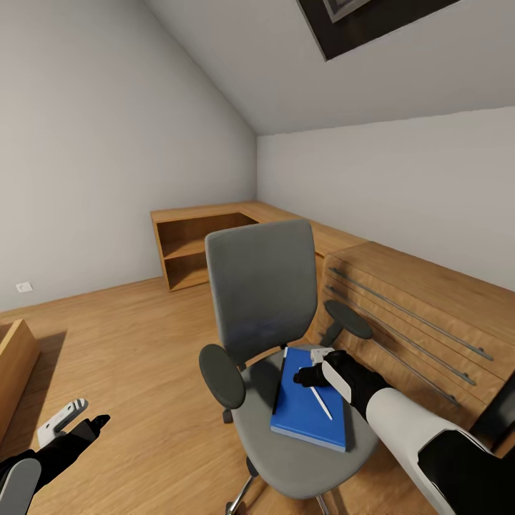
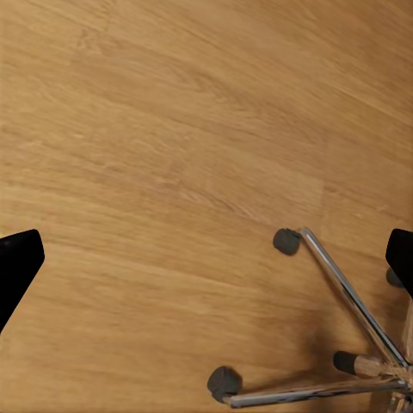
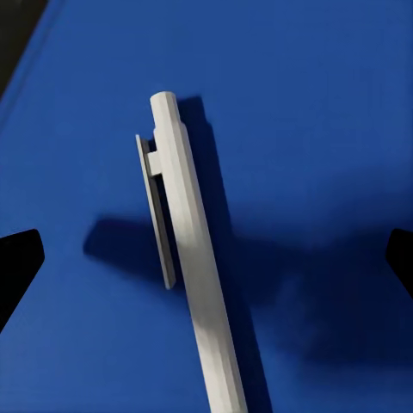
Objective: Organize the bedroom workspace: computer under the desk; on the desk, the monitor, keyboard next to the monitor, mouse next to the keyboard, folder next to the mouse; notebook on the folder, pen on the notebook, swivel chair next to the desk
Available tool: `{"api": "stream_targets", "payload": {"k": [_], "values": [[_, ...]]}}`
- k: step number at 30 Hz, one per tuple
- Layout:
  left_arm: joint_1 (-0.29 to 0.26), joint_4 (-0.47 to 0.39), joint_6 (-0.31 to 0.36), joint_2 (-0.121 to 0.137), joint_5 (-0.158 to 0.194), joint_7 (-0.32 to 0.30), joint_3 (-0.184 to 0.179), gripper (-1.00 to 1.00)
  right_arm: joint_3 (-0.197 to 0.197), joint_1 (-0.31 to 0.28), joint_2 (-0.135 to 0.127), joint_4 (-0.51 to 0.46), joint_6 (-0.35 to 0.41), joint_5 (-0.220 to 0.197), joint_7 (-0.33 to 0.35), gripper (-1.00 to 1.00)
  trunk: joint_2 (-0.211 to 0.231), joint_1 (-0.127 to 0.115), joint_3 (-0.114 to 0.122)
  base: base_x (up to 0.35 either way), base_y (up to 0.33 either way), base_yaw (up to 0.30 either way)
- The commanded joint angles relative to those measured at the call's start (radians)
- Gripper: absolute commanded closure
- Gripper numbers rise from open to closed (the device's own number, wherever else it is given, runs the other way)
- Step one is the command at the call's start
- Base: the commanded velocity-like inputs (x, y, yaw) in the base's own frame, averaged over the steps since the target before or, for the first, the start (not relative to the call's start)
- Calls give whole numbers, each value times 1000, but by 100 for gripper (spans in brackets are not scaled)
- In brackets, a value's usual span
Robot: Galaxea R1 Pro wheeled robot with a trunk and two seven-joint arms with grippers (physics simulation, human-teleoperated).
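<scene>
The swivel chair (image 1: 261, 286) stands mid-room with the blue folder (image 1: 304, 415) flat on its grey seat. The white pen (image 1: 320, 400) lies on the folder. My right gripper (image 1: 309, 368) hovers just above the folder's far end, open. In the right wrist view the pen (image 3: 194, 284) lies on the folder (image 3: 310, 129) between the spread fingers of this gripper (image 3: 206, 262), untouched. A thin dark strip runs along the folder's left edge; I cannot tell whether it is the notebook. My left gripper (image 1: 79, 423) hangs open and empty over the floor. The desk, monitor, keyboard, mouse and computer are out of view.
A light wooden chest (image 1: 422, 315) with bar handles stands to the right of the chair. A low wooden corner shelf (image 1: 189, 250) sits against the far wall. In the left wrist view the chair's chrome legs (image 2: 344, 292) and casters rest on the wooden floor (image 2: 172, 129).
</scene>
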Motion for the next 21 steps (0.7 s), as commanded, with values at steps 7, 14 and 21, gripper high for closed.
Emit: {"api": "stream_targets", "payload": {"k": [7,14,21], "values": [[-1,-2,3,0,11,9,0,-100,4,-1,-1,-1,4,-5,-3,-100,0,0,-1,0,0,0],[-1,-3,4,0,11,9,0,-100,4,-1,-1,-1,4,-5,-3,100,0,0,-1,0,0,0],[-1,-3,4,0,11,9,0,-100,4,-1,-1,-1,4,-5,-3,100,0,0,-1,0,0,0]]}}
